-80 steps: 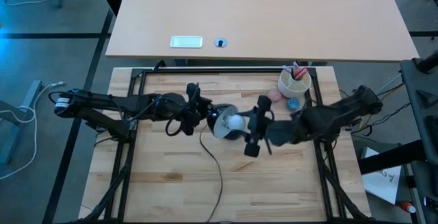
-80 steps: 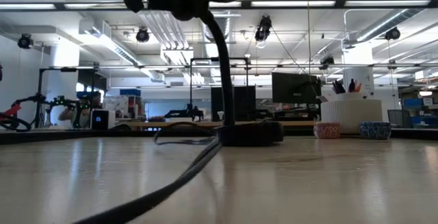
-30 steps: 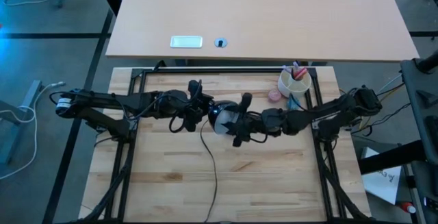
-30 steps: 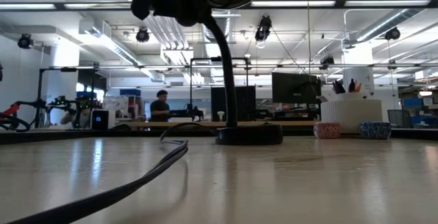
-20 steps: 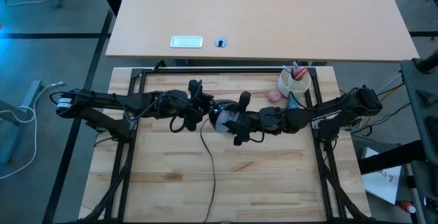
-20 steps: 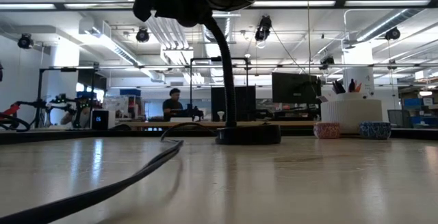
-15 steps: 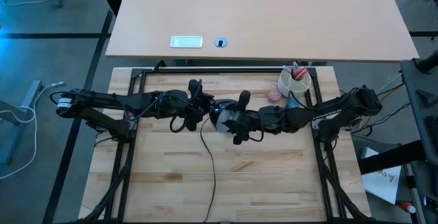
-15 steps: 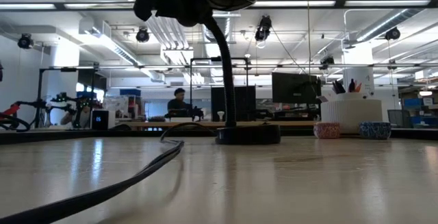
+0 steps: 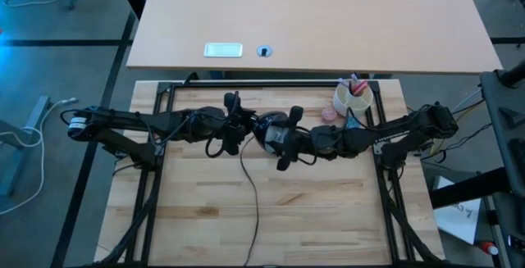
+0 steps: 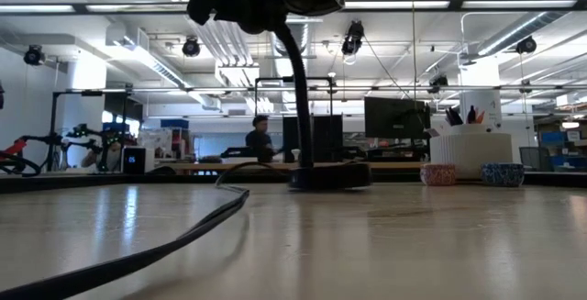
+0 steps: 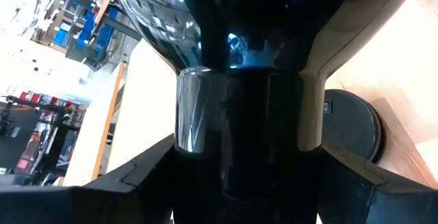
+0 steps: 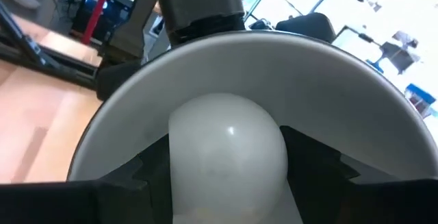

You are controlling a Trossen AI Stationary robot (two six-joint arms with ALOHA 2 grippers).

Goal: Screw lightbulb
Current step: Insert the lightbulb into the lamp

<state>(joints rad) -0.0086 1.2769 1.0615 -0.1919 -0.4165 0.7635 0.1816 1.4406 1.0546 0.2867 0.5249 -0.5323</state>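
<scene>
At the centre of the high view we see the left gripper [image 9: 243,126] clamped on the black desk lamp's neck [image 11: 239,135] and the right gripper [image 12: 226,176] closed on the small matte white globe-shaped lightbulb [image 12: 227,157] — it sits inside the lamp's silvery reflector shade [image 12: 356,107].

Two arms, one desk lamp [image 10: 303,89], one lightbulb [image 12: 227,152], one white cup [image 9: 353,98] of pens, one pink round container, one blue round container, one person [image 10: 260,140] behind.

A light wooden table [image 9: 287,219] carries the lamp's round black base [image 10: 332,177], its trailing cord [image 9: 254,198], a white cup [image 9: 353,98], and two small round containers.
</scene>
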